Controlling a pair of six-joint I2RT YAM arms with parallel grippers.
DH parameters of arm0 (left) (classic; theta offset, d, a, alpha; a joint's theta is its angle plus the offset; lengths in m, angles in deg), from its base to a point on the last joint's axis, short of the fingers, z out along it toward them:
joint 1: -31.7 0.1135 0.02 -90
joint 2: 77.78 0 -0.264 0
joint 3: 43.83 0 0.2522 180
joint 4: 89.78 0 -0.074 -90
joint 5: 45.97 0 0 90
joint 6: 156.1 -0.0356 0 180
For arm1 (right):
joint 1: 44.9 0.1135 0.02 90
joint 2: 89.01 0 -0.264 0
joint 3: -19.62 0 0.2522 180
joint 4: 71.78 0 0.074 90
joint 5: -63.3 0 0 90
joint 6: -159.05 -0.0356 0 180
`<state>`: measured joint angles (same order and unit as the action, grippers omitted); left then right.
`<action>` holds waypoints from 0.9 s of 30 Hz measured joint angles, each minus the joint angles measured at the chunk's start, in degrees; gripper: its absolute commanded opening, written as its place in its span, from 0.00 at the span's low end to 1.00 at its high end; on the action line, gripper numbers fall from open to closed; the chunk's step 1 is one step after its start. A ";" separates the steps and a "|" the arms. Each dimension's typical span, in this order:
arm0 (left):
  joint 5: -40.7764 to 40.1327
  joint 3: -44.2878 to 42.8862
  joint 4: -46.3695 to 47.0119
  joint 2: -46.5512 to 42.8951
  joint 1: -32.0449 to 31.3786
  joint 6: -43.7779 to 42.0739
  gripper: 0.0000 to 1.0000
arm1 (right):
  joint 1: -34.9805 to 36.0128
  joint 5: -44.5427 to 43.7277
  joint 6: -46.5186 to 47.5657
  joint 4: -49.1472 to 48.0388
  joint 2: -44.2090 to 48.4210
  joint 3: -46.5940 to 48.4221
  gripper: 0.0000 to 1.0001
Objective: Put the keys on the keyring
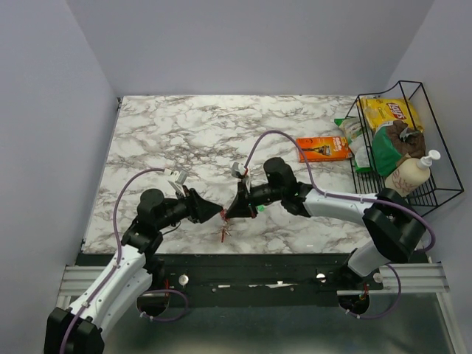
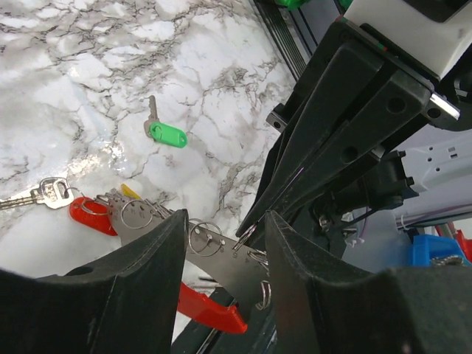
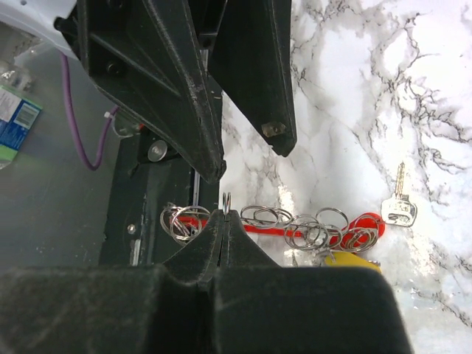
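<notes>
My right gripper [image 3: 226, 214] is shut on the keyring [image 3: 226, 200], a thin metal loop that stands edge-on above its tips. The left wrist view shows the same right gripper [image 2: 247, 228] coming down from the upper right with the keyring [image 2: 245, 236] at its tip. My left gripper [image 2: 225, 221] is open right beside it, with nothing between its fingers. From above, both grippers [image 1: 219, 212] [image 1: 230, 214] meet tip to tip near the table's front edge. On the marble lie a green-headed key [image 2: 166, 134], a red-headed key [image 2: 88, 214], a yellow head [image 2: 130, 192] and a silver key [image 3: 399, 203].
A metal strip [image 2: 221, 258] carrying several spare rings, with a red bar [image 2: 210, 306], hangs from the held keyring. An orange packet [image 1: 323, 149] sits at the back right. A black wire basket [image 1: 435, 184] holds snack bags and a lotion bottle [image 1: 409, 175]. The dark front rail [image 1: 243, 262] is close by.
</notes>
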<state>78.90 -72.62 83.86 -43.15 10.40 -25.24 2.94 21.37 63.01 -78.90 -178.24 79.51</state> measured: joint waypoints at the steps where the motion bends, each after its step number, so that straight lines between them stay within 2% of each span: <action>1: -0.07 0.11 0.46 0.13 -0.28 0.13 0.51 | -0.20 0.55 0.02 0.04 0.00 0.00 0.01; 16: 1.03 2.01 6.73 0.81 -3.72 1.27 0.46 | -2.23 3.30 -0.15 0.85 1.16 0.33 0.01; 20: 1.22 2.21 6.71 0.83 -5.11 1.36 0.43 | -2.54 3.74 -0.15 0.87 1.51 0.37 0.01; 24: 1.18 2.32 6.71 0.98 -6.01 1.20 0.33 | -2.58 3.93 -0.15 0.98 1.70 0.42 0.01; 27: 1.11 2.32 6.84 1.55 -6.23 1.14 0.33 | -2.58 3.96 -0.15 1.36 1.73 0.42 0.01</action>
<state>80.02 -70.31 90.70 -41.59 4.17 -24.11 0.36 25.33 62.86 -77.55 -176.52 79.92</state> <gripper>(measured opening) 0.341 0.012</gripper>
